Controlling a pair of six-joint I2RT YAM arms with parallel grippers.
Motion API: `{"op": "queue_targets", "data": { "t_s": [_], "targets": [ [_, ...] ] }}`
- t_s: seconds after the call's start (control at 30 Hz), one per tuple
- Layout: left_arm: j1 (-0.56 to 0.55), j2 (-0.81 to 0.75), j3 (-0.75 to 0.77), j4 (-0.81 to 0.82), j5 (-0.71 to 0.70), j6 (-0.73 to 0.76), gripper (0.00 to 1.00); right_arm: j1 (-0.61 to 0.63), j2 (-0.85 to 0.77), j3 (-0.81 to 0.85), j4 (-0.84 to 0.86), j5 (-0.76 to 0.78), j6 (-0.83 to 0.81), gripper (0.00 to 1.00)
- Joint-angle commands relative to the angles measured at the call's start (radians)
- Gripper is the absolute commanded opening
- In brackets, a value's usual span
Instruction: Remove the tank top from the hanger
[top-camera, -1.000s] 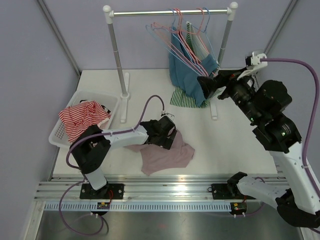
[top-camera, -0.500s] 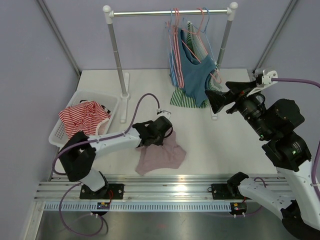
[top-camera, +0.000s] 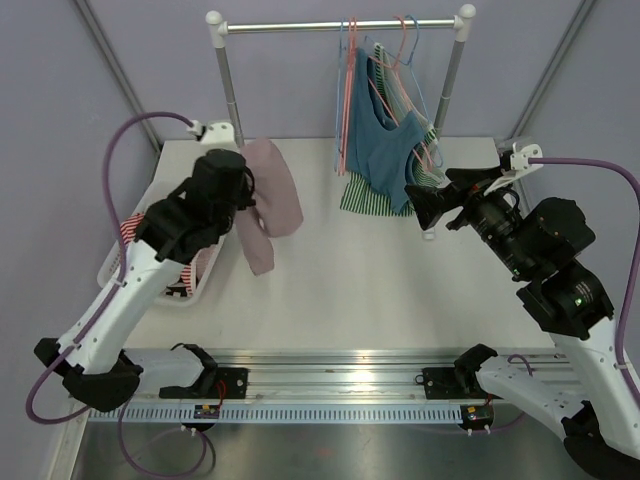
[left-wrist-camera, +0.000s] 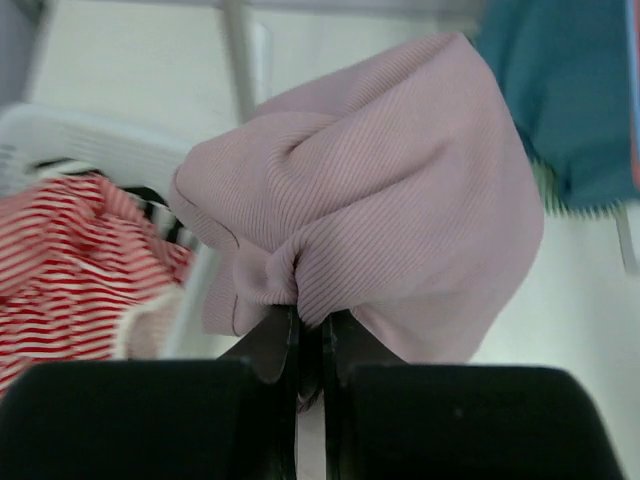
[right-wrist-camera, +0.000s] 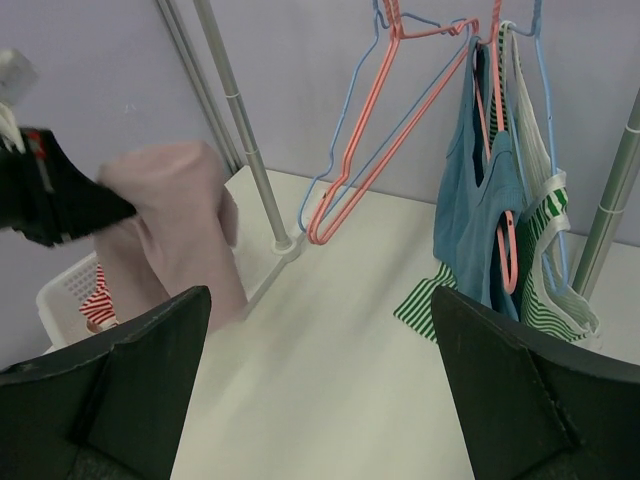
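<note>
From above, the pink top (top-camera: 268, 205) hides the left gripper's (top-camera: 245, 193) fingertips at the table's 10 o'clock, beside the basket (top-camera: 112, 264) – only the left wrist view shows them pinched tight on a gathered fold. The teal tank top (top-camera: 385, 150), cut off there, hangs from the rail (top-camera: 290, 27) at 1 o'clock – the right wrist view frames it past the right gripper (right-wrist-camera: 320, 400), spread wide and empty.

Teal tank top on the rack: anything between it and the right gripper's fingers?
Nothing visible does. The right gripper is open and faces the teal tank top across open air. A coral hanger runs through the top, its end showing at the armhole, and empty hangers hang beside it on the rail.
</note>
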Motion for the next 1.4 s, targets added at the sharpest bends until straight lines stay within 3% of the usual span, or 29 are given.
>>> {"op": "queue_targets", "data": {
  "t_s": [0.0, 0.27, 0.33, 0.47, 0.67, 0.83, 0.97, 1.1, 1.23, 1.37],
  "targets": [
    [0.152, -0.017, 0.13, -0.078, -0.053, 0.089, 0.0, -0.004, -0.006, -0.005, 0.065, -0.005, -0.004, 1.0],
    [0.644, 0.163, 0.317, -0.13, 0.163, 0.142, 0.0, -0.006, -0.024, -0.017, 0.088, -0.02, -0.019, 0.99],
    [0.764, 0.213, 0.314, -0.141, 0.271, 0.125, 0.0, -0.004, -0.033, -0.027, 0.106, -0.02, -0.027, 0.99],
    [0.893, 0.332, 0.241, -0.096, 0.448, 0.08, 0.0, -0.004, -0.023, -0.017, 0.112, 0.032, -0.011, 1.0],
    [0.945, 0.604, 0.169, -0.049, 0.536, 0.041, 0.0, -0.004, 0.006, -0.009, 0.118, 0.022, -0.002, 0.99],
    [1.004, 0.846, 0.103, 0.019, 0.711, -0.03, 0.0, -0.004, 0.072, 0.023, 0.096, 0.043, 0.004, 0.99],
    [1.042, 0.874, 0.069, 0.058, 0.691, -0.091, 0.0, -0.004, 0.175, 0.133, -0.03, 0.188, -0.014, 0.99],
    [1.1, 0.819, 0.0, 0.152, 0.64, -0.177, 0.0, -0.032, 0.261, 0.228, -0.111, 0.236, -0.031, 0.99],
    [1.171, 0.823, -0.043, 0.198, 0.623, -0.258, 0.0, -0.174, 0.434, 0.444, -0.211, 0.089, -0.019, 0.96],
    [1.191, 0.83, -0.063, 0.236, 0.634, -0.317, 0.0, -0.228, 0.586, 0.612, -0.263, -0.003, -0.098, 0.95]
  ]
}}
